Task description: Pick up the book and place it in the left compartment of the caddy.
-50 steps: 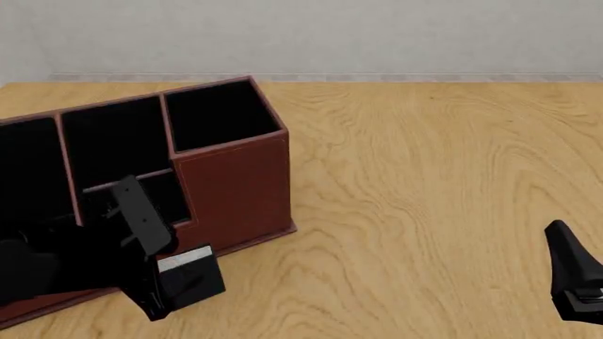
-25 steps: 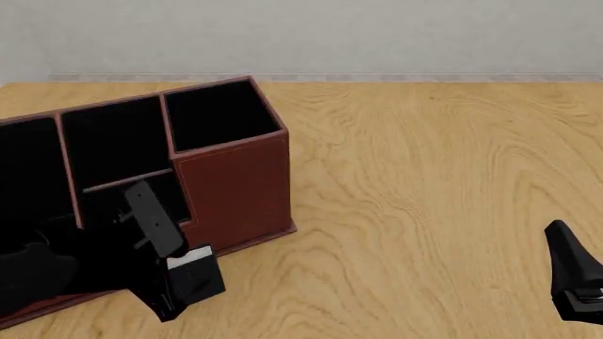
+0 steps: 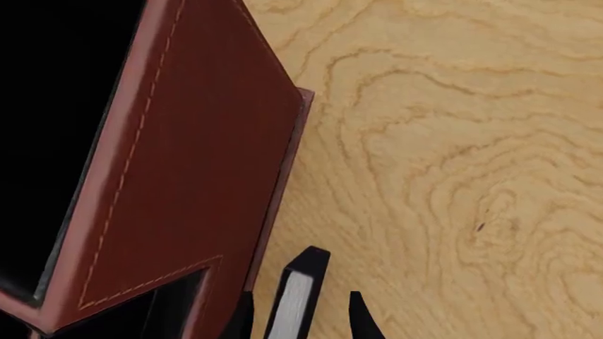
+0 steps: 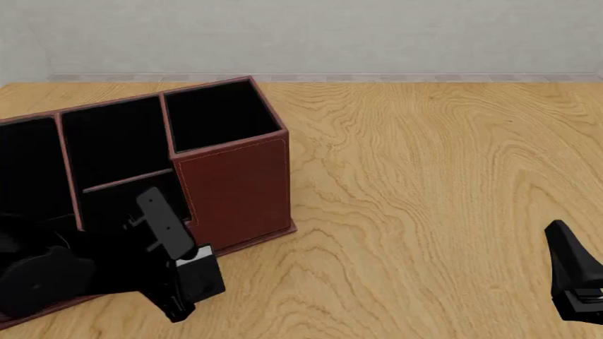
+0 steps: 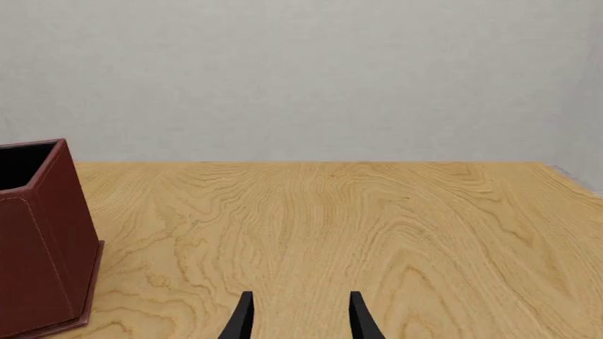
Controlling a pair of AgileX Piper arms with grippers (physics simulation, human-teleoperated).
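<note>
Book [image 4: 196,277], black with white page edges, between the open fingers of the left gripper [image 3: 299,321], just in front of the caddy [image 4: 236,183] near its stepped front; still on the table [image 4: 424,191], not yet gripped. Right gripper [image 5: 299,318] well away from the caddy, fingers parted, holding nothing.

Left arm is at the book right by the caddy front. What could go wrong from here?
1. The book sits between the left tool fingers only near their tips, so it may slip or twist in a lift.
2. It is low against the caddy front wall; moving toward the left compartment without rising first could hit the rim.
</note>
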